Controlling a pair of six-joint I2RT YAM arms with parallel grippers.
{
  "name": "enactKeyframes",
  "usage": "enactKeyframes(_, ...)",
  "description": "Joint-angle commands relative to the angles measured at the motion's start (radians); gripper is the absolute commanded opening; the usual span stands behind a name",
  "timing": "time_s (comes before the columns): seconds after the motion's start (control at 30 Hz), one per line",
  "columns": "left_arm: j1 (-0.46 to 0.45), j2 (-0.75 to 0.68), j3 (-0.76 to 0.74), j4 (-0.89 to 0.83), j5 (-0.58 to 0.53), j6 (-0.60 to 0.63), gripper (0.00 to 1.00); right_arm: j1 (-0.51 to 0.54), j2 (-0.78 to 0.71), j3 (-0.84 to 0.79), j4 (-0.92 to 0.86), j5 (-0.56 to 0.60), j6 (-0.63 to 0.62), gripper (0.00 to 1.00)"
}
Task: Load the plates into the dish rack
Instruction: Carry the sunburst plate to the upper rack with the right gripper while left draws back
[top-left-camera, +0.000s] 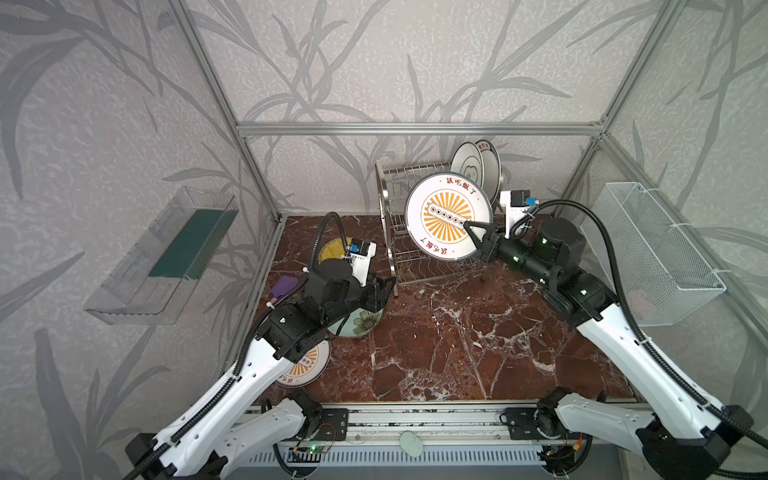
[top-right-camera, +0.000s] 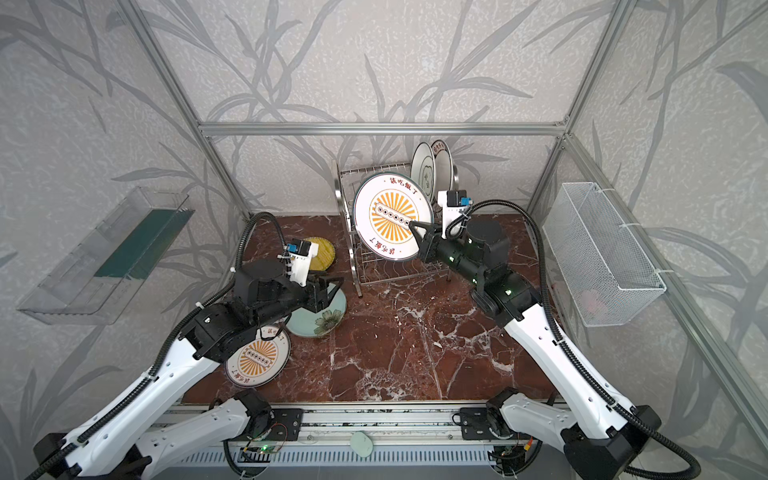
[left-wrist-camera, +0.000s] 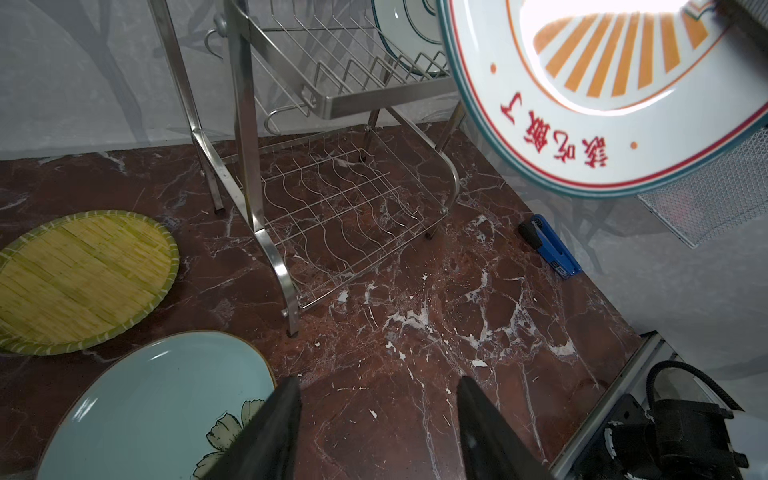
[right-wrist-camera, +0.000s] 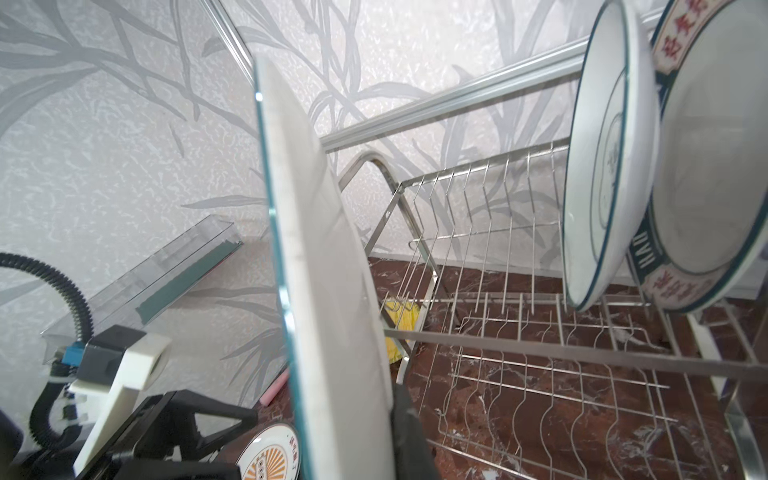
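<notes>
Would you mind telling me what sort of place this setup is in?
Probably a lab test cell dressed as a kitchen counter: an aluminium frame holding wallpapered panels, a marble-look tabletop, and a steel dish rack.

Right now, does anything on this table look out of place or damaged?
Nothing looks spilled or broken. Two stray items lie on the table: a blue stapler-like tool by the wall under the white mesh basket, and a purple object near the yellow plate.
</notes>
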Motion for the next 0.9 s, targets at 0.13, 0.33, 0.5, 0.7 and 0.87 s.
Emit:
enactKeyframes(0.13,0.001,-0.020,0.003,-0.034,-0.005,0.074,0.58,0.004,0.127,0.254,-0.015,0.159,-0.111,0.00)
enactKeyframes(0.33,0.001,-0.063,-0.029,-0.009,-0.015,0.081,0.58,0.004,0.217,0.368,-0.019,0.264,-0.139,0.00)
enactKeyframes(0.5,0.001,-0.098,-0.073,0.022,-0.056,0.061,0.58,0.017,0.254,0.388,0.007,0.369,-0.142,0.00)
enactKeyframes(0.7,0.001,-0.108,-0.115,0.073,-0.053,0.051,0.58,0.038,0.278,0.383,0.031,0.488,-0.180,0.00)
enactKeyframes(0.87,0.001,-0.115,-0.141,0.076,-0.053,0.043,0.58,0.058,0.297,0.388,0.036,0.571,-0.219,0.00)
